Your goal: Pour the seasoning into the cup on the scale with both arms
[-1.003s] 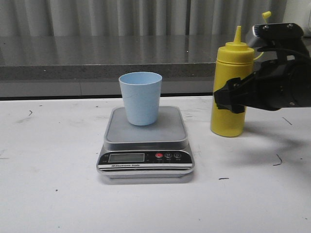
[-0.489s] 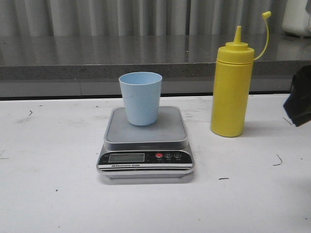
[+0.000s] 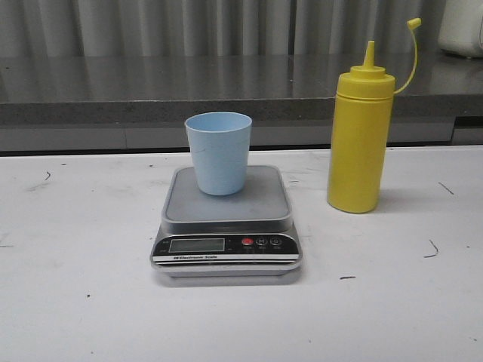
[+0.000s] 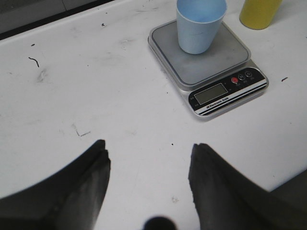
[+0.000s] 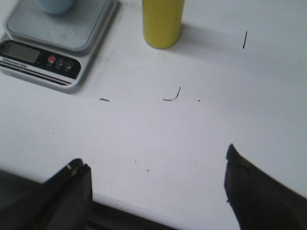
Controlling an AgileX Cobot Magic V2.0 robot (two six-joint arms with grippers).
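Both grippers, left gripper (image 4: 148,165) part open and right gripper (image 5: 156,184) spread wide, above table (image 3: 75,302).

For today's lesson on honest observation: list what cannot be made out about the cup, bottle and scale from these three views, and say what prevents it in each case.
- Contents of the cup: front view looks at its side; both wrist views crop the rim.
- Reading on the scale: display too small and dim in every view.
- Fill level of the seasoning bottle: its yellow wall is opaque; wrist views cut off the top.
- Front view shows neither arm; left gripper and right gripper show fingers only.
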